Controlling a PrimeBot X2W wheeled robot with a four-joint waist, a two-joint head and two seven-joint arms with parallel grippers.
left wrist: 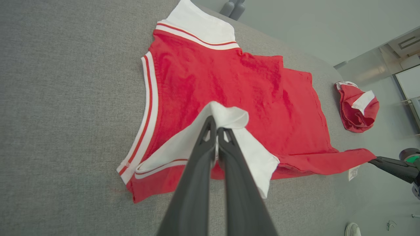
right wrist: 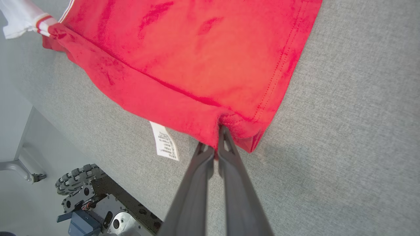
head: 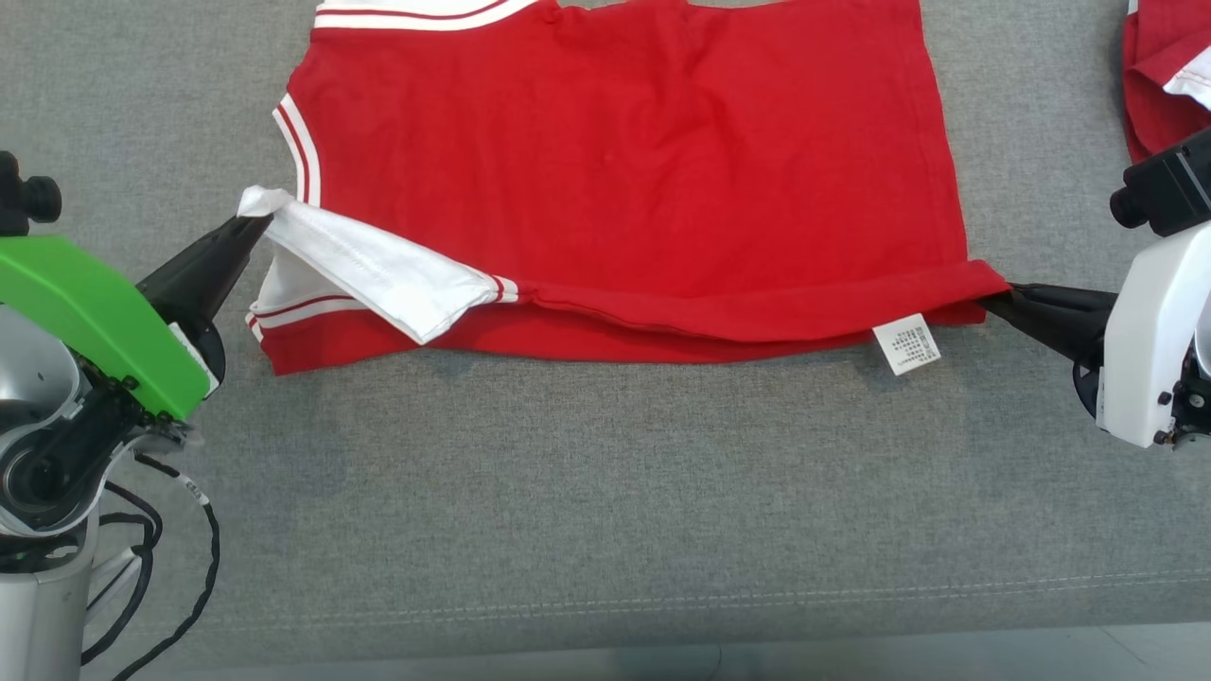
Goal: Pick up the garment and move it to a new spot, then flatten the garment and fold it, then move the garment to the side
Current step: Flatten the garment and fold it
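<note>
Garment (head: 624,180) lies on a gray table (head: 605,492). At nine o'clock your left gripper (head: 254,225) pinches its white sleeve (head: 378,270); at three o'clock your right gripper (head: 991,303) pinches its red hem (head: 956,284).

A grey woven surface (head: 605,492) spreads across the head view. A pale stitched seam (head: 662,598) runs from left to right near the bottom of the frame, with a strip of light floor (head: 851,657) below it. At the upper right of the frame a second red garment (head: 1149,104) with white trim lies crumpled on the surface, cut off by the frame edge. In the left wrist view it sits bunched at the right. At the top of that view stand two grey rounded shapes (left wrist: 233,8), too little in view to identify. At the lower left of the right wrist view a grey metal leg (right wrist: 13,166) ends in a small caster (right wrist: 38,177) on the floor.
</note>
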